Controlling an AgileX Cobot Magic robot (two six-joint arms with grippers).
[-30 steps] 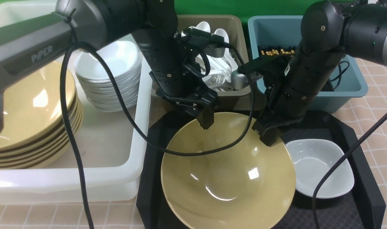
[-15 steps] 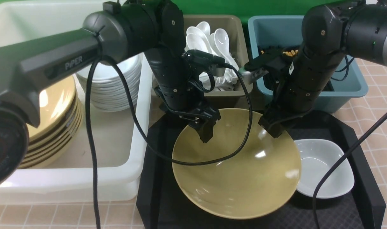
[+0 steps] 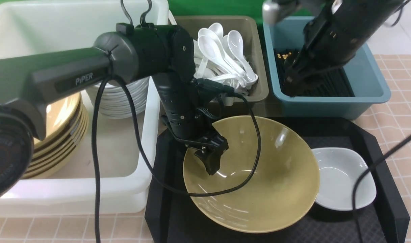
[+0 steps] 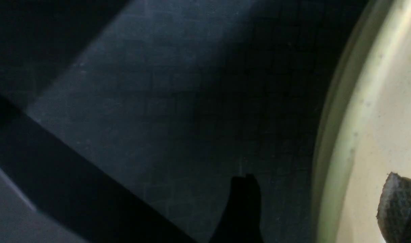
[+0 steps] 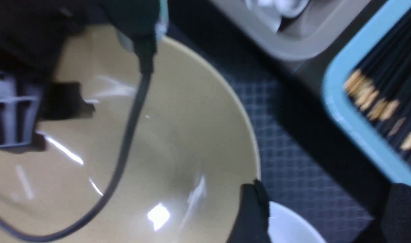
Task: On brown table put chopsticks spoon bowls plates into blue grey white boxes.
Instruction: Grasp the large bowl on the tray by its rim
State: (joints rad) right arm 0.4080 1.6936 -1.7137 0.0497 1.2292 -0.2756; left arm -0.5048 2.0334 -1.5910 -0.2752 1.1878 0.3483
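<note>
A large yellow bowl (image 3: 266, 182) lies tilted on the black tray (image 3: 387, 162), next to a small white plate (image 3: 340, 179). My left gripper (image 3: 205, 158) is open and straddles the bowl's left rim (image 4: 330, 152). One finger is inside the bowl and the other outside, with a gap on both sides. My right gripper (image 3: 288, 89) hangs open and empty in front of the blue box (image 3: 370, 77), which holds black chopsticks (image 3: 330, 84). In the right wrist view that gripper (image 5: 327, 216) is above the tray and the plate (image 5: 286, 226).
The grey box (image 3: 261, 77) is full of white spoons (image 3: 225, 54). The big white box (image 3: 131, 189) at left holds a stack of yellow bowls (image 3: 56, 135) and a stack of white plates (image 3: 117, 98). Cables cross the bowl. The table cloth (image 3: 401, 84) shows at right.
My right gripper has opened, let go of the bowl's right rim and risen back toward the blue box. My left gripper has moved almost straight down at the left rim. The bowl has tilted.
</note>
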